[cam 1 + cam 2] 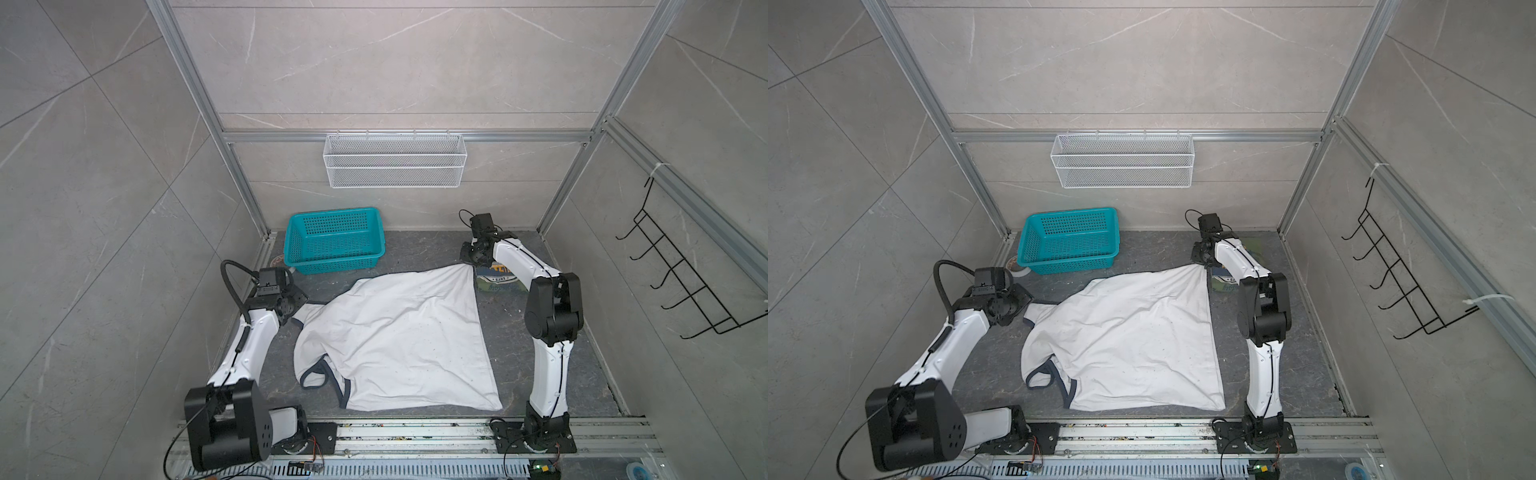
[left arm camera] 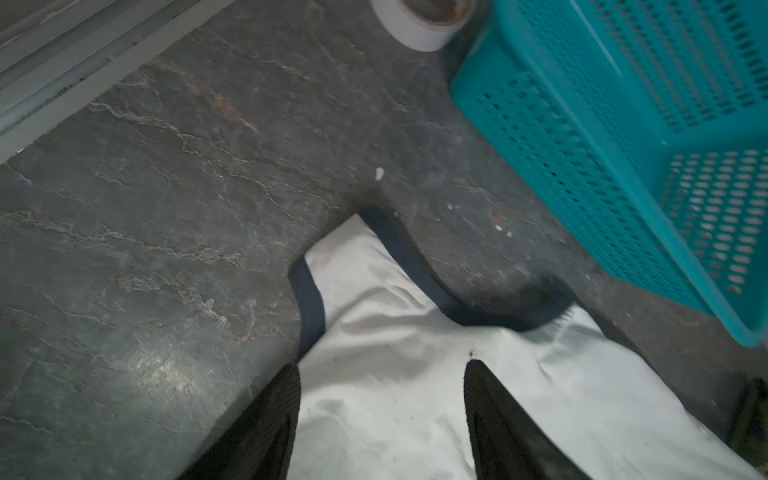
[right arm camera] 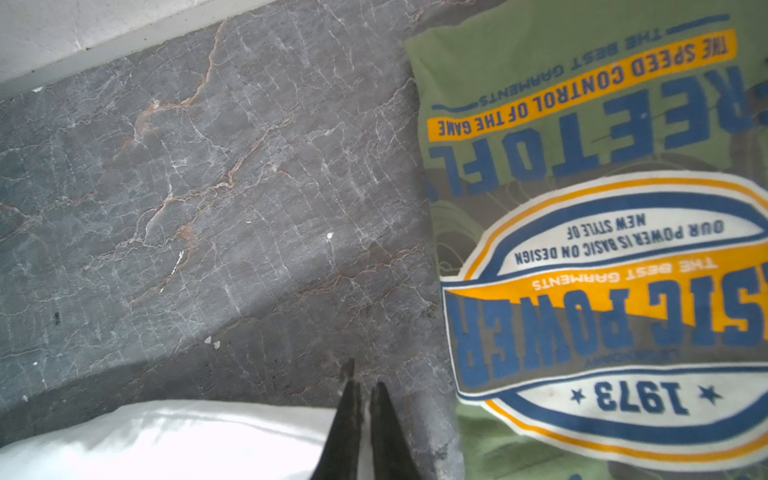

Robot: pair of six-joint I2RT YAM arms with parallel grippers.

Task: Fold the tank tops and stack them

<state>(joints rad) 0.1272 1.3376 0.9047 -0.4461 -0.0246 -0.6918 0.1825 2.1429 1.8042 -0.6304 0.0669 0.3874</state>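
The white tank top (image 1: 399, 336) (image 1: 1129, 336) with navy trim lies spread on the dark table, its straps toward the left. My left gripper (image 1: 297, 309) (image 2: 382, 368) is open, jaws wide apart just over the far shoulder strap (image 2: 395, 332), gripping nothing. My right gripper (image 1: 471, 266) (image 3: 365, 384) is shut on the white tank top's far right corner (image 3: 166, 440), with white cloth pinched between the jaws. The green tank top (image 1: 498, 280) (image 3: 602, 249) lies folded with its blue-and-yellow graphic up. It sits just right of that corner, mostly hidden under the right arm in both top views.
A teal plastic basket (image 1: 334, 241) (image 2: 623, 145) stands at the back left, with a tape roll (image 2: 419, 25) beside it. A white wire basket (image 1: 395, 160) hangs on the back rail, and black hooks (image 1: 681, 266) on the right wall.
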